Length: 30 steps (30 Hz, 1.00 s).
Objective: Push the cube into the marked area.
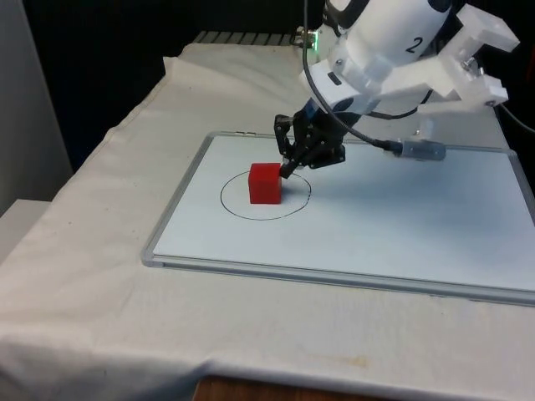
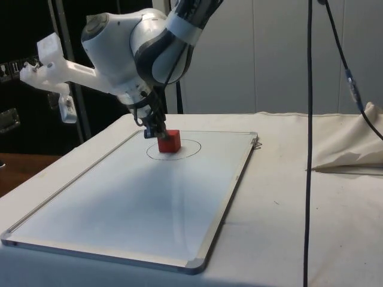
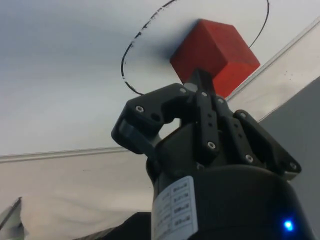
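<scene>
Now the red cube [image 1: 266, 183] sits inside the black circle [image 1: 230, 203] drawn on the whiteboard [image 1: 401, 225], close to the circle's middle in both the front and side views. None of its base crosses the line as far as the pictures show. The gripper [image 1: 288, 171] has its fingers pressed together with nothing between them, and their joined tip touches the cube's face on the side away from the circle's centre, high above the board. In the wrist view the closed fingertips [image 3: 200, 82] meet the cube squarely. Beyond the cube, a grey connector on the robot's cable shows near the board's far edge. Judging by this, the push looks essentially complete: the cube is already within the marked area. What remains is probably only for the gripper to back away from the cube without nudging it over the line.
</scene>
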Each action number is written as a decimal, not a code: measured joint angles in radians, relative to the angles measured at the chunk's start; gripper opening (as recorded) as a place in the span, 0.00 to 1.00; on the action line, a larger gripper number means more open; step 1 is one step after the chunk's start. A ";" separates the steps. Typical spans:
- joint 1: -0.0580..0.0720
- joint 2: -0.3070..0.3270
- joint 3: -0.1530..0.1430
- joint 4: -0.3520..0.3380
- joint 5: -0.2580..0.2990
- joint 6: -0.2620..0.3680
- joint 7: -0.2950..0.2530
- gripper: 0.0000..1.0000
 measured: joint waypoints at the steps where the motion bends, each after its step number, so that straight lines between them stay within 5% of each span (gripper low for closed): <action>1: 0.000 0.001 -0.001 0.001 -0.003 0.000 0.004 0.00; 30: 0.002 -0.052 0.032 -0.046 0.101 0.070 0.078 0.00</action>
